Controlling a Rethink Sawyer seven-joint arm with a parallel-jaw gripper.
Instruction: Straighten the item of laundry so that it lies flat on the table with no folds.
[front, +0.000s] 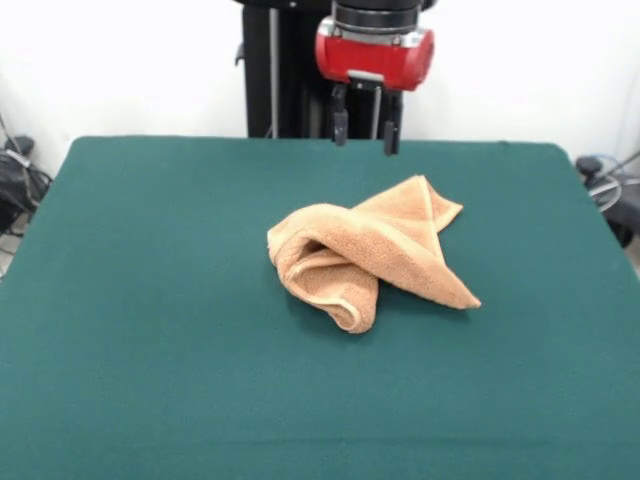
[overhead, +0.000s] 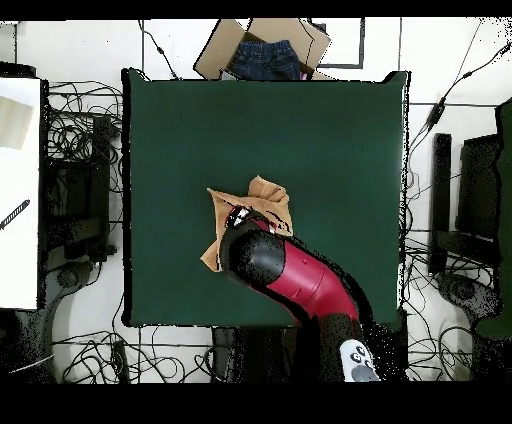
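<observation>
Raised well clear of the desk, the hand is seen in the front view with its two dark fingers hanging apart, nothing held between them. It is carried under a red wrist housing, with the black pedestal behind. In the overhead view the hand itself is hidden beneath the red and black arm, which is laid over part of the towel.

Near the middle of the dark green desk, the light orange-tan towel is found crumpled rather than flat. One part is rolled into a loose loop toward the camera in the front view, its opening facing the camera; another part is folded over it into a pointed flap that reaches to the picture's right. A woven band can be made out along the flap's upper fold.

Beyond the desk's edge in the overhead view, an open cardboard box holding blue denim is seen, and tangled cables are spread over the floor.
</observation>
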